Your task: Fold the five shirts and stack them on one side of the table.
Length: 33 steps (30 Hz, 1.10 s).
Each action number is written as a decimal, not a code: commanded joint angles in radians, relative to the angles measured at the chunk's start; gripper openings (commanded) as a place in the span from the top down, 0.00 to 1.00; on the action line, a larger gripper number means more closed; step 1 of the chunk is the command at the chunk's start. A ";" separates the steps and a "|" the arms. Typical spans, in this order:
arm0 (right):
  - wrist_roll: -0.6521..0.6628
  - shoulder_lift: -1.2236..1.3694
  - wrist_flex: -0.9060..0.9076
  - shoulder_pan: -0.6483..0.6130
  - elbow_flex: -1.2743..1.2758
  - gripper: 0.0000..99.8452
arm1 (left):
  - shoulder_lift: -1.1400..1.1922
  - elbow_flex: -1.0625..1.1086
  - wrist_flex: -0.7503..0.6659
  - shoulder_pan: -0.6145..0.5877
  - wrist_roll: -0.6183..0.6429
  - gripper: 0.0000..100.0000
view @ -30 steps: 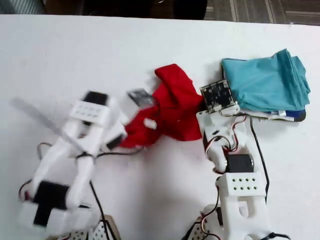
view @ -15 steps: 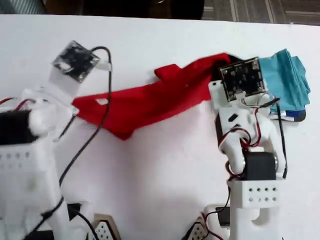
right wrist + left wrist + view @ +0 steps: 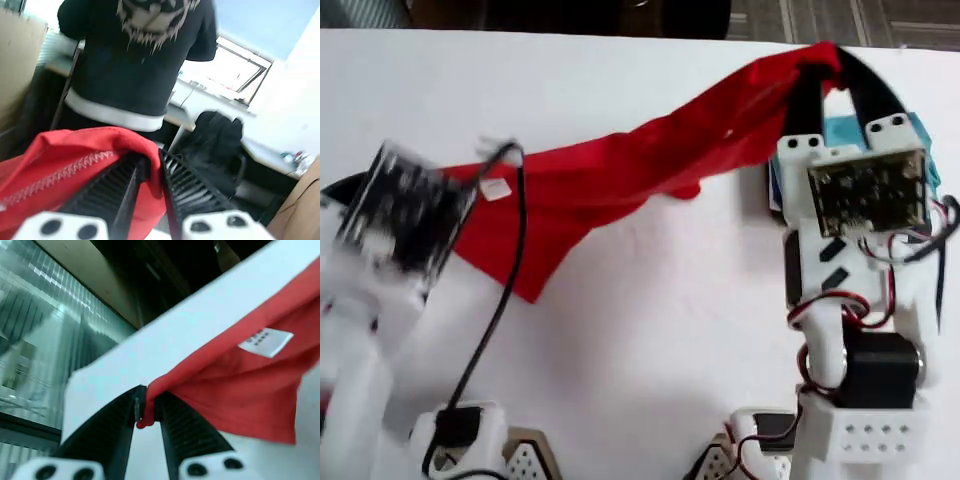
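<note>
1. Desk [image 3: 650, 330]: white; the bare part lies nearest the arm bases, at 6 o'clock.

2. Left pincer [image 3: 148, 402]: at about 9 o'clock on the desk. Its fingers are pressed together on one corner of the red shirt [image 3: 620, 175], with a small bunch of cloth caught between the tips.

3. Red shirt: unfolded, raised off the desk and drawn into a long band from 9 o'clock to 1 o'clock, with one loose flap drooping toward the desk near the left end. A white label [image 3: 497, 188] shows at that end. The two-point hold probably serves to spread the cloth flat before it is laid down for folding.

4. Right pincer [image 3: 832, 60]: at 1 o'clock, held high. It is clamped on the opposite hem, and the cloth drapes over the left finger only.

5. Teal shirt [image 3: 926, 135]: at 2 o'clock behind the right arm, mostly hidden. It probably marks the stack side, where the red shirt belongs once folded.
</note>
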 commanded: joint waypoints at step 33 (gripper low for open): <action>-0.091 -0.302 0.082 0.082 -0.203 0.98 | -0.044 -0.096 -0.098 -0.114 0.232 0.97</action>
